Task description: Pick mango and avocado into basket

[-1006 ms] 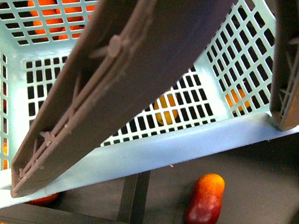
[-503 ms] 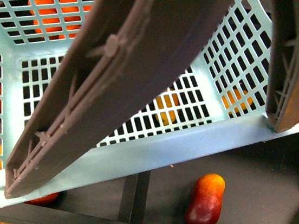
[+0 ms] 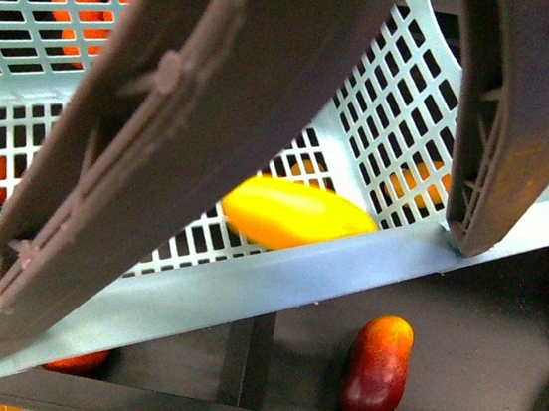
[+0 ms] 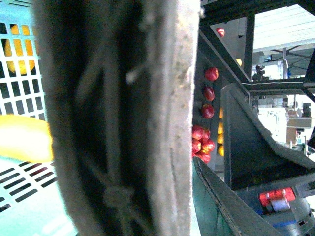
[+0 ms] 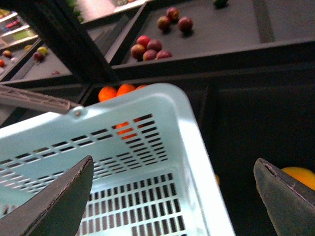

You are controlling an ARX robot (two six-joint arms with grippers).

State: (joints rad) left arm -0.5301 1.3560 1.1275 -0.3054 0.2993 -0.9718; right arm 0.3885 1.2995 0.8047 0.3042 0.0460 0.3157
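The turquoise basket (image 3: 275,281) fills the front view, its brown handles (image 3: 161,151) swung up close to the camera. A yellow mango (image 3: 294,213) lies inside on the slotted floor by the near wall; it also shows in the left wrist view (image 4: 24,137). My left gripper (image 4: 182,196) is shut on the basket handle (image 4: 123,118), which blocks most of that view. My right gripper (image 5: 172,206) is open and empty above the basket's rim (image 5: 192,142). A small dark green fruit (image 5: 220,3) lies on a far shelf, cut off; I cannot tell if it is the avocado.
A red-orange mango (image 3: 378,369) lies on the dark shelf in front of the basket. Oranges (image 5: 118,91) and red fruits (image 5: 147,48) sit on shelves behind it. A yellow-orange fruit (image 5: 298,177) lies by my right finger. More red fruits (image 4: 202,145) show past the handle.
A yellow mango has come into the basket and lies on its floor. The basket and its handles have shifted left and tilted in the front view.
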